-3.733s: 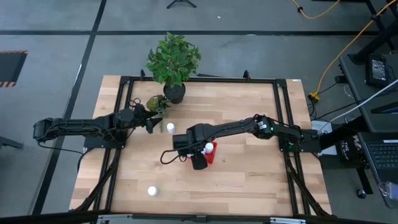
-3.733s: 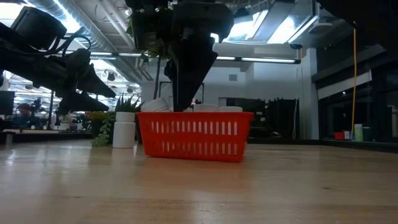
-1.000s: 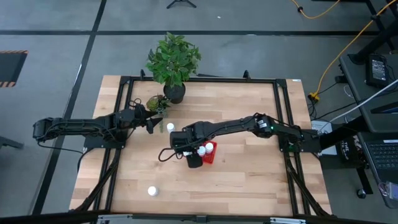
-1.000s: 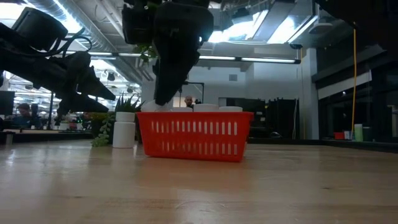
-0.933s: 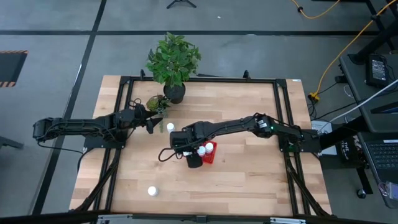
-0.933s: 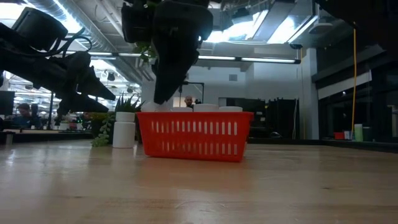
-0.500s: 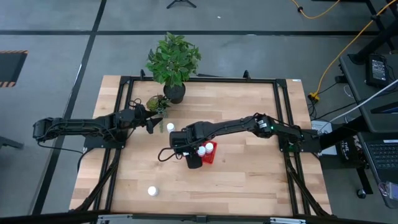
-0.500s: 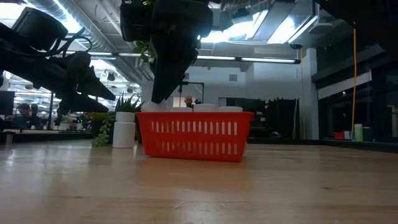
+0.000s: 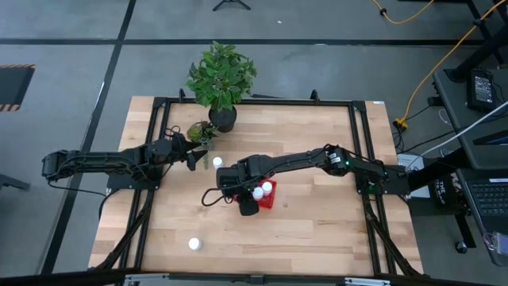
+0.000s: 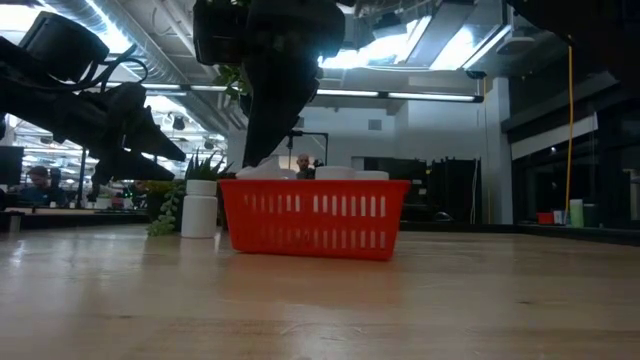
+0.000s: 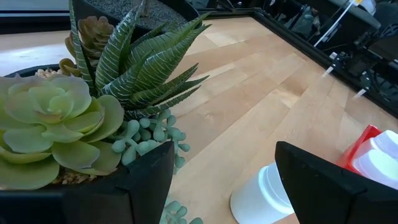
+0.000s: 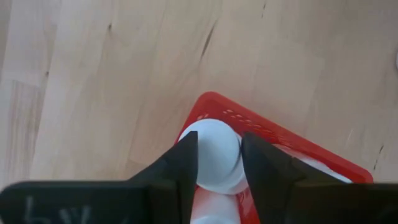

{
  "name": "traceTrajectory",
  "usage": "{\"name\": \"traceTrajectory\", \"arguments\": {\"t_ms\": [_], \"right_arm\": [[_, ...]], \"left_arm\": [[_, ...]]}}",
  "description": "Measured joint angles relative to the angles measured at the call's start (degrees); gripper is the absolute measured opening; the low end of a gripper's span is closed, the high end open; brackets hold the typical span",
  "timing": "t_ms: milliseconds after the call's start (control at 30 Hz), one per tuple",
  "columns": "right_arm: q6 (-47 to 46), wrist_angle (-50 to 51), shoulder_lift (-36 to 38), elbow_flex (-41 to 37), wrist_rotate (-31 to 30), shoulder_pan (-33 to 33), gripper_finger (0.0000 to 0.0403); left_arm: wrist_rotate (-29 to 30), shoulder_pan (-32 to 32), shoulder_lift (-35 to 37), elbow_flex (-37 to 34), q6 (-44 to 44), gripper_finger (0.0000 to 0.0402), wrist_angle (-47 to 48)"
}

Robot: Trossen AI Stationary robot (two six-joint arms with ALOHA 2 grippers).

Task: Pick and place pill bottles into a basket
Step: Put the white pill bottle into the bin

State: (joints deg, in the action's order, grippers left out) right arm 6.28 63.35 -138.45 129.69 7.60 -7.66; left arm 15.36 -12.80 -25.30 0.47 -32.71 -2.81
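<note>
The right tool [image 12: 219, 163] grips an upright white pill bottle [image 12: 214, 155], cap up, over a corner of the red basket [image 10: 312, 215] at mid-table. The left tool [image 11: 221, 180] hangs open near another upright bottle [image 9: 217, 163] beside the succulent pot [image 11: 56, 118]. A third bottle [image 9: 194, 245] stands near the table's [image 9: 317, 230] front edge.

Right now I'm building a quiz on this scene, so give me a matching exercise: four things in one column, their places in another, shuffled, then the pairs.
Things:
1. right gripper
2. left gripper
3. lone bottle
4. leafy potted plant

Places:
A. near the table's front edge, left of centre
B. at the table's far edge
C. over a corner of the red basket, fingers around a white bottle
D. beside the succulent pot, near a standing bottle

Pairs: 1-C, 2-D, 3-A, 4-B
</note>
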Motion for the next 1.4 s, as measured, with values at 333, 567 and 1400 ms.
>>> {"name": "traceTrajectory", "arguments": {"t_ms": [333, 567, 1400], "right_arm": [[0.4, -0.2, 0.0, 0.0, 0.0, 0.0, 0.0145], [1.5, -0.3, 0.0, 0.0, 0.0, 0.0, 0.0159], [2.8, 0.8, 0.1, 4.5, -0.6, 0.7, 0.0241]], "left_arm": [[0.0, 0.0, 0.0, 0.0, 0.0, 0.0271, 0.0], [0.0, 0.0, 0.0, 0.0, -0.1, 0.0271, 0.0], [0.1, 0.0, 0.0, 0.0, 0.0, 0.0271, 0.0]]}}
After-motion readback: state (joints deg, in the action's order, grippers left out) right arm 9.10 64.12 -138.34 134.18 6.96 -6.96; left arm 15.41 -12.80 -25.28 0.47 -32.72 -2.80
